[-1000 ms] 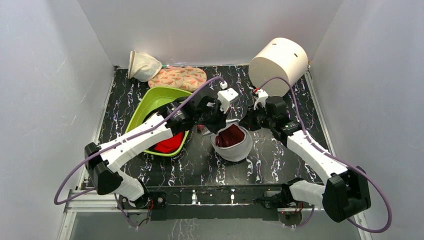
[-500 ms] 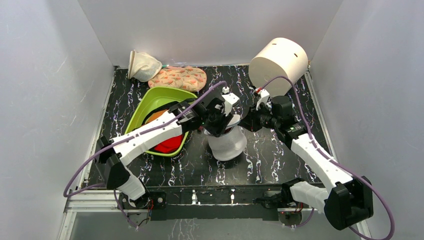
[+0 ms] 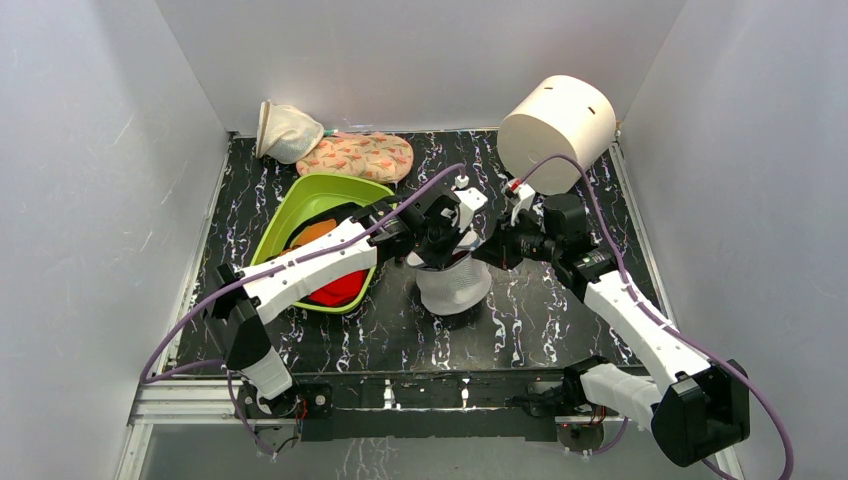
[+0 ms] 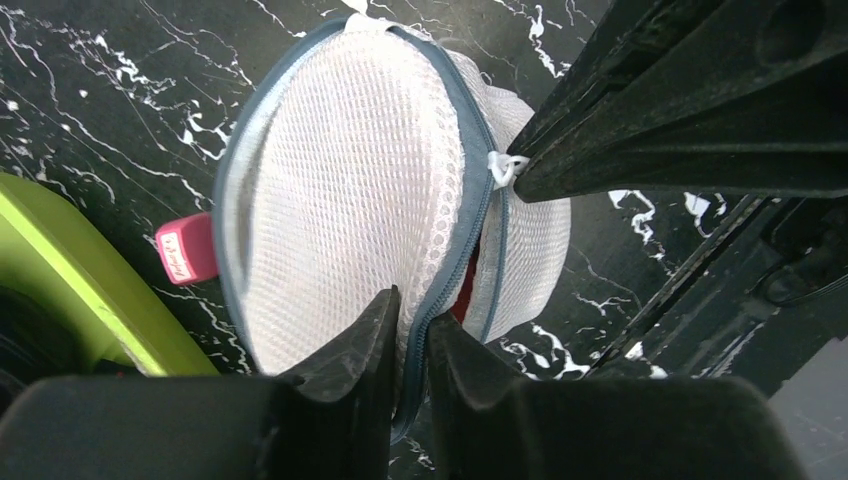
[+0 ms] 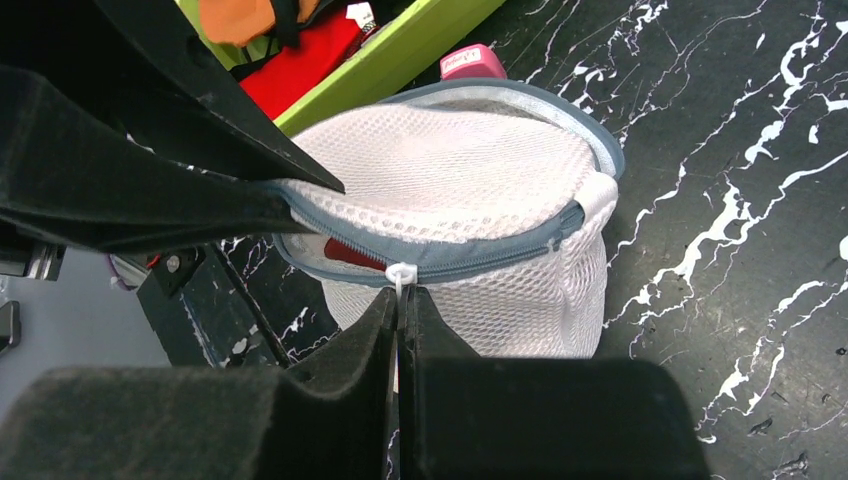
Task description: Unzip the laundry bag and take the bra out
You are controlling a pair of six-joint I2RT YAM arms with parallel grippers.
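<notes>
The laundry bag (image 3: 455,288), round white mesh with a grey-blue zip, sits at the table's middle. My left gripper (image 3: 437,252) is shut on its zip rim, shown in the left wrist view (image 4: 412,330) with the bag (image 4: 350,180) beyond. My right gripper (image 3: 487,250) is shut on the white zip pull (image 5: 401,275), with the bag (image 5: 470,180) just ahead of its own fingertips (image 5: 401,300). The zip gapes a little, and red fabric (image 5: 350,252) shows inside, also in the left wrist view (image 4: 466,290). The rest of the bra is hidden.
A lime-green bin (image 3: 310,205) with red and orange clothes stands left of the bag. A small pink item (image 4: 187,248) lies between them. A big white cylinder (image 3: 556,118) is at the back right. A cream mesh pouch (image 3: 285,130) and floral cloth (image 3: 358,155) lie at the back.
The bag has turned from lying open toward the camera, dark red inside showing, to upright with its white mesh showing. The right gripper has moved up and the left one down with it.
</notes>
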